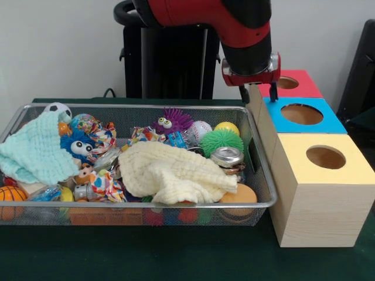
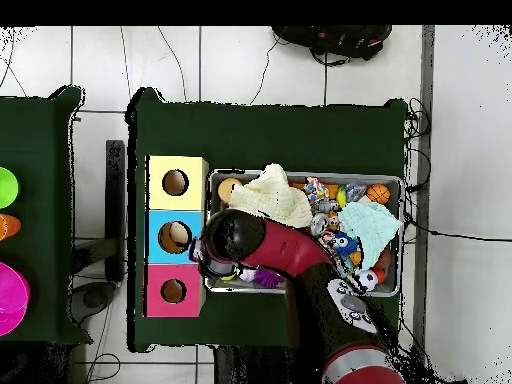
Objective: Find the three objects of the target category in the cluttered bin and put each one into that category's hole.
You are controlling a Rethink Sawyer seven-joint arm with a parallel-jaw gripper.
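My gripper hangs over the gap between the wire bin's far right corner and the blue box. Its two dark fingertips stand apart, open, with nothing between them. In the overhead view the arm's black wrist covers the gripper, next to the blue box. The bin holds a cream cloth, a mint cloth, a green spiky ball, a purple fuzzy toy, a blue fuzzy toy, a metal tin and several balls.
Three wooden boxes with round holes stand in a row beside the bin: red, blue, and yellow nearest the camera. An orange ball lies in the bin's near left corner. Other tables with coloured bowls show at the overhead view's left.
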